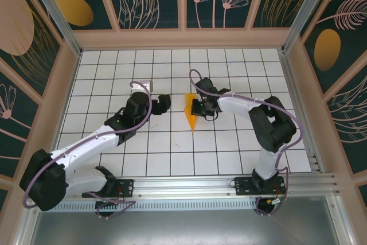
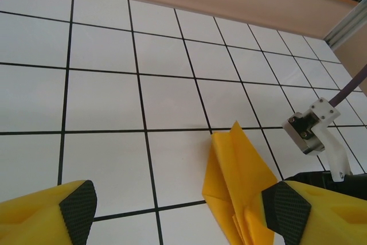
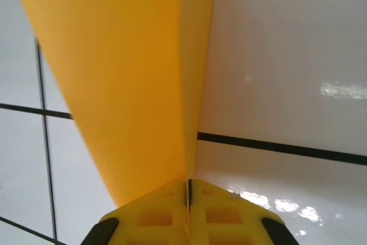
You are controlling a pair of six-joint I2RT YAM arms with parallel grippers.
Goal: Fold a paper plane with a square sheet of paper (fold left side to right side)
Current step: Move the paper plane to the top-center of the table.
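One paper plane (image 1: 190,114) lies near the middle of the white gridded surface (image 1: 172,153), and it is the single piece of orange-yellow paper there. From above it is a narrow wedge, broad at the far end and tapering to a point towards the arm bases. It sits between two tools, one on each side.

The right tool (image 1: 199,108) is just beside the paper's right edge. In the right wrist view its two yellow fingers (image 3: 155,216) are pressed together with no gap, and the paper's (image 3: 126,84) long crease runs straight into the seam between them, so this tool (image 3: 189,190) appears to pinch the folded edge.

The left tool (image 1: 163,102) sits apart from the paper on its left. In the left wrist view its (image 2: 183,202) two fingers stand wide apart, each with one black pad (image 2: 77,207), and bare tiles and part of the paper show between them; it holds nothing. The paper (image 2: 238,182) shows there as layered flaps rising to a point, with its lower part just beside the right-hand pad. Whether they touch I cannot tell.

Two purple cables (image 1: 143,93) run along the arms, one on each.
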